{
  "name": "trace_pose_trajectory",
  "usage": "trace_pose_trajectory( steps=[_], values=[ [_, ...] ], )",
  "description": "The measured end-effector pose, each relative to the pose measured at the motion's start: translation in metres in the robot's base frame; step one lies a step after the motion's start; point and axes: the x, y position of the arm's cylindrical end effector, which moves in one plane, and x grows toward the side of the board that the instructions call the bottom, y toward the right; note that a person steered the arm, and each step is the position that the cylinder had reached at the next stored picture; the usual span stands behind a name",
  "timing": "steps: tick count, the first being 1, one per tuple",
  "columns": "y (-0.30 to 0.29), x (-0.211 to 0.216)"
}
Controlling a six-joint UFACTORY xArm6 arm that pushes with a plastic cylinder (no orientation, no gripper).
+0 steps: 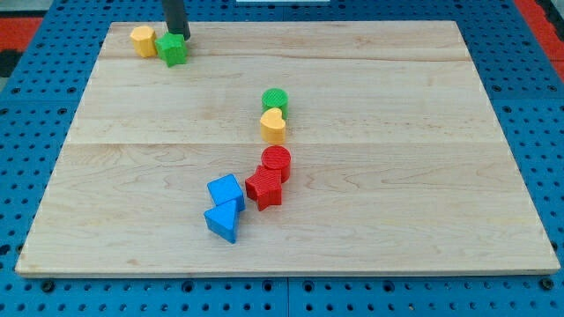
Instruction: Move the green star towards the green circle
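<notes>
The green star (174, 49) lies near the board's top left corner, touching a yellow block (143, 40) on its left. My tip (179, 36) stands just behind the star, at its top right edge, touching or nearly touching it. The green circle (275, 99) lies near the board's middle, well to the right of and below the star. A yellow heart (274, 126) sits right under the circle, touching it.
A red circle (277, 162) and a red star (263, 187) sit together below the heart. A blue cube (226, 191) and a blue triangle (223, 220) lie to their lower left. The wooden board (423, 158) rests on a blue pegboard.
</notes>
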Motion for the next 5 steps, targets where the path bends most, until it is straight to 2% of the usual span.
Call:
trace_pose_trajectory(
  steps=[2,3,4,5],
  values=[
    [-0.008,0.006],
    [-0.008,0.032],
    [-0.022,0.039],
    [-0.073,0.046]
  ],
)
